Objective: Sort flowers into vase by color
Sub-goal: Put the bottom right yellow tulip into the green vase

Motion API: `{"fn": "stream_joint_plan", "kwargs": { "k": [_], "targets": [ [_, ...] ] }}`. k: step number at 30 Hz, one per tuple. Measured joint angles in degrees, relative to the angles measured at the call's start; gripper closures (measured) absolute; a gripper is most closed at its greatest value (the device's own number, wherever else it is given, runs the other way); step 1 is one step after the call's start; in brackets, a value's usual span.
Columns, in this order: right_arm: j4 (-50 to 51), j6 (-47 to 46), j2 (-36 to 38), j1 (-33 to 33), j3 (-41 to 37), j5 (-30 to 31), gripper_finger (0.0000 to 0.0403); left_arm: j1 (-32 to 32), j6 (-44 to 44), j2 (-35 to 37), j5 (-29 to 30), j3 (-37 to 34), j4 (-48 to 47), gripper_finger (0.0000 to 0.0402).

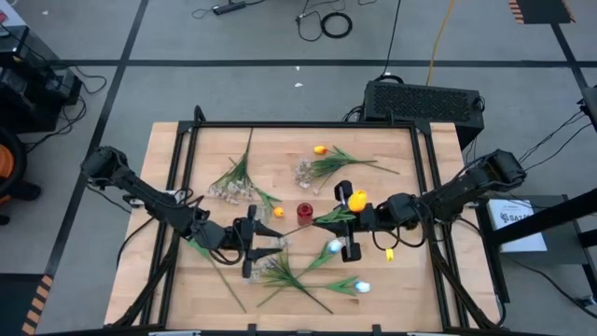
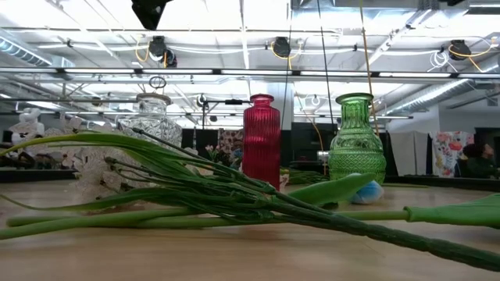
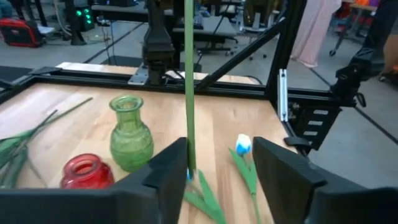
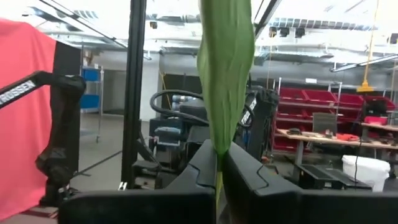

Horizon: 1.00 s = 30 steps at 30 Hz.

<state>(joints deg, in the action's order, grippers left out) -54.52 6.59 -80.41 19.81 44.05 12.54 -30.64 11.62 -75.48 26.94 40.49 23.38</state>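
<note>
On the wooden table point(image 1: 215, 280), the right gripper point(image 4: 219, 171) clamped an orange-yellow tulip point(image 1: 356, 199) by its stem; at nine o'clock, the left gripper point(image 3: 219, 168) stood parted beside a green stem point(image 3: 189, 81).

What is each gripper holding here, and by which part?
The right gripper is shut on a tulip's green stem, just below a leaf. The left gripper is open; a stem stands against one finger, unclamped.

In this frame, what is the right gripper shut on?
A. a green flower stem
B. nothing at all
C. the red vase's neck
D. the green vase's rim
A: in the right wrist view the right gripper is shut, its fingers pressed together on a green stem with a broad leaf rising between them.
</note>
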Motion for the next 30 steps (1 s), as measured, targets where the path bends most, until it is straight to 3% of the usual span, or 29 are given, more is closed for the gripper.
{"fn": "stream_joint_plan", "kwargs": {
  "k": [18,30],
  "targets": [
    [17.73,-3.39,10.78,2.83,0.01,1.69,0.0398,-3.14,3.04,7.17,4.51,0.0,-13.47,0.019],
    [27.36,-5.72,13.75,3.18,0.0,10.11,0.0395,-3.14,6.08,8.7,4.89,0.02,-20.08,0.019]
  ]
}}
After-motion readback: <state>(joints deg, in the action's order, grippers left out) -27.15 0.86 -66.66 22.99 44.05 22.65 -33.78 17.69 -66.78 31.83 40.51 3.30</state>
